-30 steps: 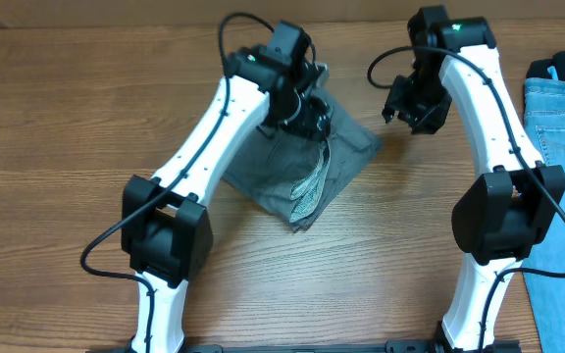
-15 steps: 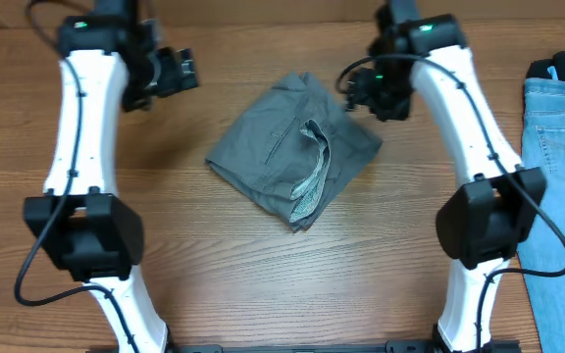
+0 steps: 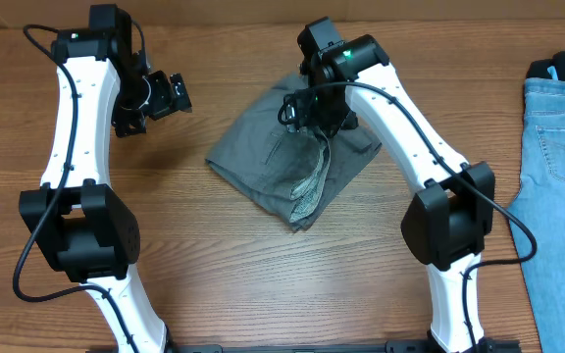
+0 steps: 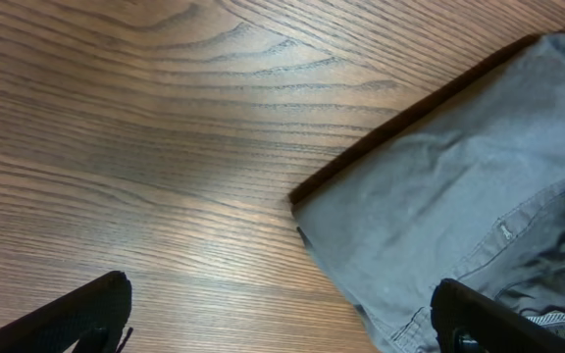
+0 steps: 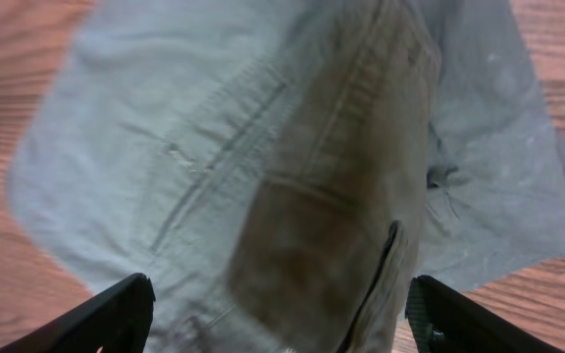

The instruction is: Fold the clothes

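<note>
I'm holding my L tool (image 3: 162, 98) wide open in the upper left of the overhead frame, gripping nothing, well apart from the grey shorts (image 3: 268, 162). L wrist view: fingers (image 4: 77, 319) are spreading over bare worktop (image 4: 116, 118), w/ a shorts corner at right. My R tool (image 3: 304, 106) is hovering over the shorts' upper edge, top centre, also spread open. R wrist view is showing pocket slit (image 5: 214, 172) and waistband (image 5: 351, 196). Fabric contact: can't tell. Shorts are lying bunched mid-frame. Jeans (image 3: 562, 147) are lying at the far right edge.
</note>
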